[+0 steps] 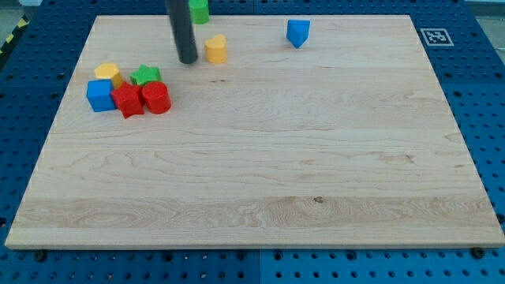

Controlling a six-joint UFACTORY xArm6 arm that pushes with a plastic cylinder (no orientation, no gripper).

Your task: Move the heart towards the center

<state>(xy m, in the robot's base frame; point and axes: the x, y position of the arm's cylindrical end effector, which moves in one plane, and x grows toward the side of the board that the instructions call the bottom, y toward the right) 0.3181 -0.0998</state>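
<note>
A yellow heart block [215, 49] lies near the view's top, left of the middle of the wooden board [260, 173]. My tip [188, 60] rests on the board just to the heart's left, a small gap apart from it. The dark rod rises from the tip out of the view's top edge. A green block [200, 10] sits at the board's top edge, partly hidden behind the rod.
A blue block [297, 33] lies at the view's top, right of the heart. At the left a cluster holds a yellow block [107, 74], a green star [145, 76], a blue cube [99, 95], a red star [127, 100] and a red cylinder [156, 98].
</note>
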